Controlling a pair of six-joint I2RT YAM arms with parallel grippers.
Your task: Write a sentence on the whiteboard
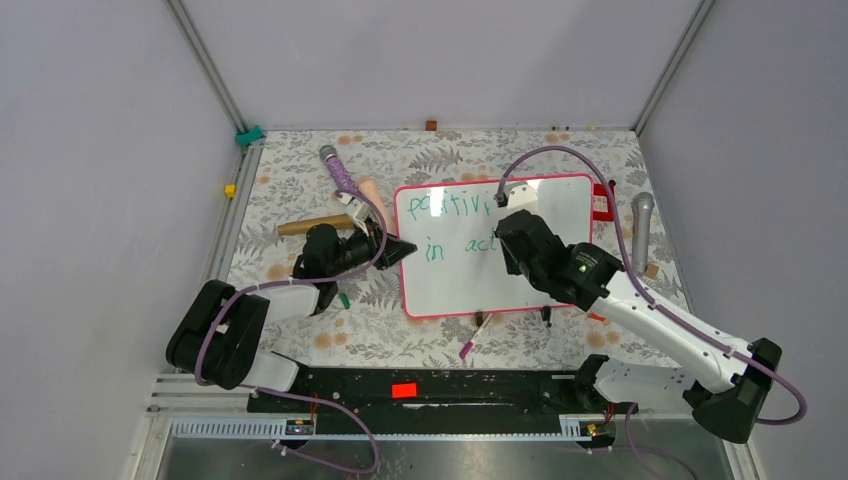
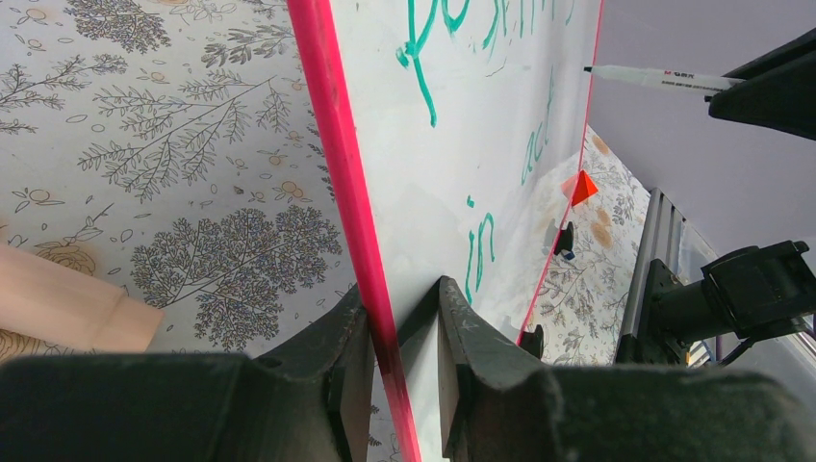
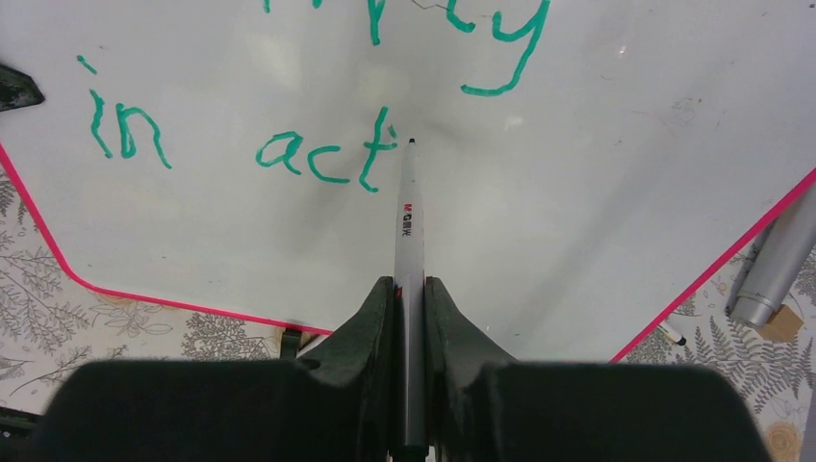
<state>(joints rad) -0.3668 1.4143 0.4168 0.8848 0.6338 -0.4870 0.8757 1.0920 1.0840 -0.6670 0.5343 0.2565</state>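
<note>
Since the next letter has to land just after the "t", what matters for you is how the marker [image 3: 408, 221] sits in the right pincer [image 3: 409, 289]. Its two fingers are closed tight on the barrel. The marker's long axis runs straight out ahead of the pincer, tip foremost, so the nib is the point farthest from the fingers. That nib stands just beside the crossbar of the last letter of the green writing [image 3: 318, 159], which reads "in act" on the lower line, under a longer word above. Whether the nib touches the surface or hangs just off it, you cannot tell from the wrist view. The whiteboard [image 3: 597, 173] lies beneath and ahead of this pincer, and the bare stretch of the line opens to the pincer's right, toward the pink frame. Judging from that, the coming strokes call for travel sideways that way, across the marker's axis and not along it. Well off to this pincer's left, the left pincer [image 2: 399, 308] is clamped on the board's side edge, with the pink frame between its fingers, one finger on the white face and the other on the outer side. The right arm alone carries the marker, and it is the nearer to the blank area.
</note>
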